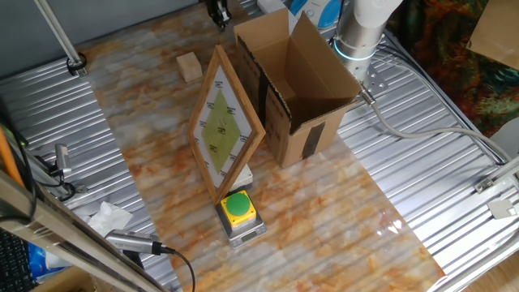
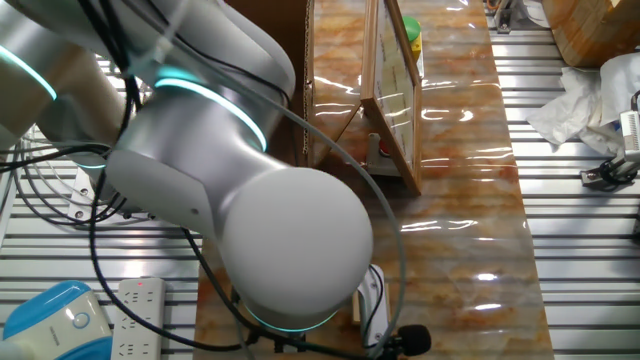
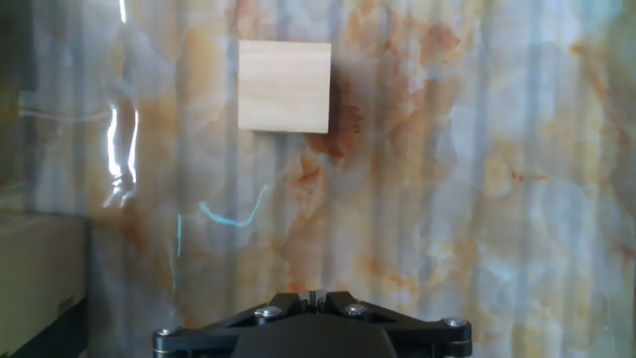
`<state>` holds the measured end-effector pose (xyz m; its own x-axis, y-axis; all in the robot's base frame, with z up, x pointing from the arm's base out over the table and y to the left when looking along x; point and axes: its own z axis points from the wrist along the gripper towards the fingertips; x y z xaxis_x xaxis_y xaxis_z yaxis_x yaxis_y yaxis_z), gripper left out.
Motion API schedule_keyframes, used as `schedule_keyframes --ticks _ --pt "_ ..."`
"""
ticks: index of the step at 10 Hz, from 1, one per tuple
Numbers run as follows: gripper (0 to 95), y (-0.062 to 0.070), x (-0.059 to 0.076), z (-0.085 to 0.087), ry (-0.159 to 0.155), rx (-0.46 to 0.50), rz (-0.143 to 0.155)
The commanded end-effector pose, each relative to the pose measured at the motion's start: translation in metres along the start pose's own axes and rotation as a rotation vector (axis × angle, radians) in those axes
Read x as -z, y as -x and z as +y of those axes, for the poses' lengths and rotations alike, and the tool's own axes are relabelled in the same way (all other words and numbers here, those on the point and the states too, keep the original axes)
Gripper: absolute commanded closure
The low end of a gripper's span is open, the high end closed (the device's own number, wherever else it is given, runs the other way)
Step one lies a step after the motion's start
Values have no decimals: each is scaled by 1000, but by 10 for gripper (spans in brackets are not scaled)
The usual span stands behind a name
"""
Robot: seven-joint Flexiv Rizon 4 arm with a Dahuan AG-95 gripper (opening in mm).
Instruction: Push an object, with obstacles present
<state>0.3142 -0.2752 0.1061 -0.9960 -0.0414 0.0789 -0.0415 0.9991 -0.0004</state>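
The object, a small light-tan wooden cube, lies flat on the marbled table at the far end. My gripper hovers behind it, apart from it, with its fingers pressed together and nothing between them. The obstacles stand further along: a large open cardboard box with black tape, a wooden-framed white board with a yellow-green diamond leaning beside the box, and a yellow-and-green push-button on a grey base. In the other fixed view the arm hides the cube.
Ribbed metal panels flank the marbled table on both sides. Crumpled white paper lies on one panel. A grey cable runs from the arm's base, and a power strip sits beside it.
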Motion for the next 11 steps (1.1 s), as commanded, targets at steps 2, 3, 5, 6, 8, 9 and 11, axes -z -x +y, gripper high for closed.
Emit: schedule_keyframes --ticks 2,3,5,6,8,9,11 --pt "950 6 -10 -3 -4 2 -4" --pt "950 7 -13 -4 -4 2 -5" --pt "950 8 -13 -4 -2 -1 -4" --pt "950 8 -15 -4 -1 0 -3" --pt "950 14 -23 -5 -2 -5 -11" --pt "950 17 -25 -5 -2 -9 -14" --pt "950 24 -27 -4 0 -6 -14"
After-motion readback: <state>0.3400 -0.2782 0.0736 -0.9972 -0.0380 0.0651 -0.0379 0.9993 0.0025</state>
